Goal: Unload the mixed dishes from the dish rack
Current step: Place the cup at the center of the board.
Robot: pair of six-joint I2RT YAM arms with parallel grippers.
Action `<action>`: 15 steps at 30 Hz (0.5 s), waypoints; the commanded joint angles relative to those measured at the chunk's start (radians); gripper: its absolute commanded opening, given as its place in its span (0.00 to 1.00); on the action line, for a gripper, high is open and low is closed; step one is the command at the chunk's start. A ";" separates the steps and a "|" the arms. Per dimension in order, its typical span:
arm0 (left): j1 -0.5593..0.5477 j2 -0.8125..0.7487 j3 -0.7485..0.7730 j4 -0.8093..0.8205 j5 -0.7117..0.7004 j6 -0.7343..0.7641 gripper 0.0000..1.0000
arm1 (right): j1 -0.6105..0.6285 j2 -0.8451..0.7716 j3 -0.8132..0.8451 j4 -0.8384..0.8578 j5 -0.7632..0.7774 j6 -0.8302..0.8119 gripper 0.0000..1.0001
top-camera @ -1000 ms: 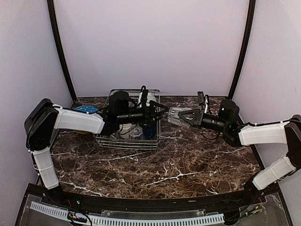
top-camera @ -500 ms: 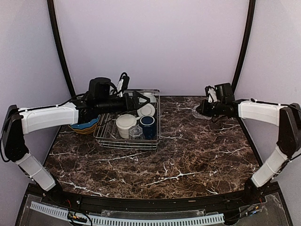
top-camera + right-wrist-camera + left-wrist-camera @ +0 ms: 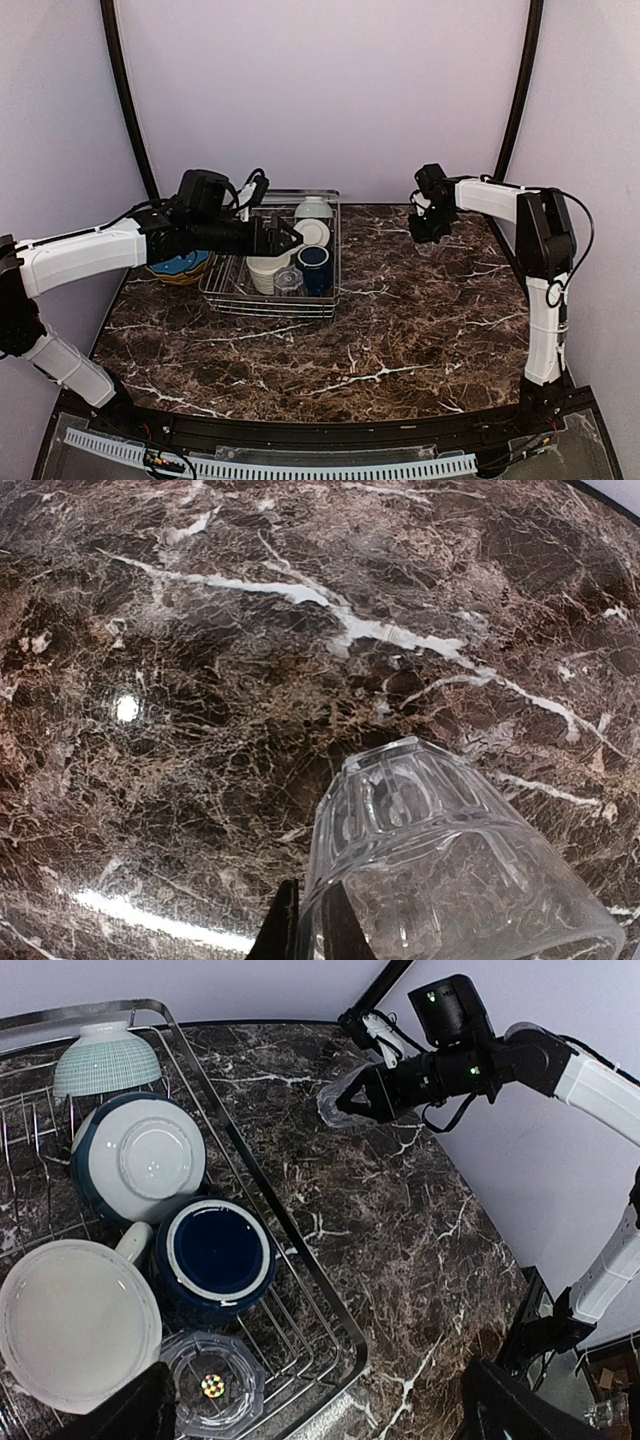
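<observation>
My left arm reaches across the dish rack (image 3: 268, 310), left gripper (image 3: 290, 236) spread wide; my right arm stretches back, right gripper (image 3: 424, 232) clenched on 1 clear glass (image 3: 440, 870).

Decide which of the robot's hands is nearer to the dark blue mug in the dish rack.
Left. The left hand hovers open over the dish rack, just beside the dark blue mug; the right hand is far across the table, holding a clear glass.

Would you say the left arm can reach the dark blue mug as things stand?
Probably yes: the open left gripper hovers over the rack, and the mug stands mouth up with nothing above it, though a cream cup and a glass crowd its sides.
</observation>
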 commanded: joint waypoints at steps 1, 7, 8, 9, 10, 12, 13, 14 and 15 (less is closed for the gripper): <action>-0.031 -0.046 -0.031 -0.099 -0.017 0.040 0.99 | -0.010 0.067 0.124 -0.122 0.019 -0.066 0.09; -0.068 -0.047 -0.068 -0.091 -0.041 -0.020 0.98 | -0.010 0.135 0.239 -0.180 -0.002 -0.093 0.26; -0.074 -0.046 -0.070 -0.096 -0.042 -0.024 0.99 | -0.010 0.144 0.256 -0.191 -0.001 -0.096 0.29; -0.077 -0.044 -0.070 -0.100 -0.043 -0.028 0.98 | -0.010 0.150 0.272 -0.203 0.000 -0.098 0.32; -0.083 -0.043 -0.070 -0.109 -0.048 -0.028 0.98 | -0.010 0.153 0.285 -0.213 0.001 -0.100 0.35; -0.088 -0.042 -0.068 -0.127 -0.056 -0.022 0.98 | -0.010 0.154 0.306 -0.234 0.008 -0.101 0.41; -0.088 -0.042 -0.062 -0.135 -0.065 -0.014 0.98 | -0.010 0.148 0.307 -0.241 0.014 -0.100 0.45; -0.090 -0.041 -0.058 -0.152 -0.070 -0.007 0.98 | -0.010 0.137 0.302 -0.242 0.021 -0.099 0.49; -0.090 -0.038 -0.044 -0.163 -0.086 0.007 0.98 | -0.010 0.116 0.291 -0.241 0.028 -0.096 0.53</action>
